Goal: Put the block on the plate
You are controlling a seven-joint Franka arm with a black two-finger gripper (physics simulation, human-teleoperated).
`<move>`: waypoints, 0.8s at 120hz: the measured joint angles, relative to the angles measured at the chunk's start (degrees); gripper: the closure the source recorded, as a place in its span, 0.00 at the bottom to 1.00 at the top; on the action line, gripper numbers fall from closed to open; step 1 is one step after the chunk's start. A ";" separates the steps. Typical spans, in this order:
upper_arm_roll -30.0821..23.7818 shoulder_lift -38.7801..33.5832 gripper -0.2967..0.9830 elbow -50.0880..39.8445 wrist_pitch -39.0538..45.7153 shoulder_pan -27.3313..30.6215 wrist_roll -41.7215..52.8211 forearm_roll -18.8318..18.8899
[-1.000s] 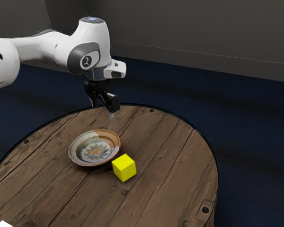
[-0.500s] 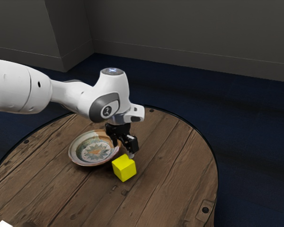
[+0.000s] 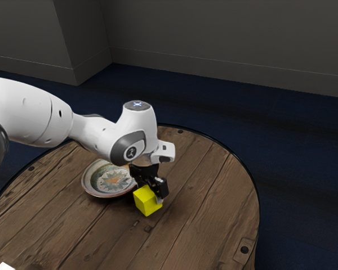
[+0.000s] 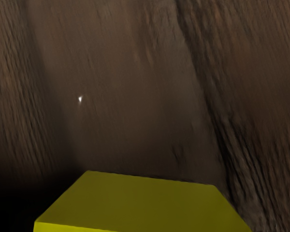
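The gripper [image 3: 149,190] is low over the yellow block [image 3: 146,203], its fingers apart and straddling the block's upper part. One pale fingertip [image 3: 159,199] stands at the block's side toward the exterior view's right; the other tip is hidden behind the block. The block rests flat on the table beside the patterned plate [image 3: 96,190], outside its rim. In the wrist view, the block's top [image 4: 140,200] lies large just under the hand.
The round wooden table [image 3: 203,225] has a dark rim. A white object [image 3: 4,266] sits at the exterior view's lower left corner. The arm's forearm extends above the table's far left part.
My hand has come down and toward the exterior view's right, from above the table's far side to around the block. Block and plate have stayed in place.
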 joint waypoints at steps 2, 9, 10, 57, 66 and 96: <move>0.00 0.15 0.23 0.01 0.08 0.00 -0.01 0.00; 0.00 0.53 0.26 0.04 0.32 0.06 -0.06 -0.02; 0.00 0.56 0.26 0.04 0.35 0.07 -0.07 -0.02; -0.44 0.10 0.48 0.23 0.96 -0.16 -0.82 0.86; -0.37 -1.25 0.49 0.12 0.82 -0.20 -1.11 1.22; -0.12 -8.53 0.53 0.31 -2.95 1.54 -2.41 4.06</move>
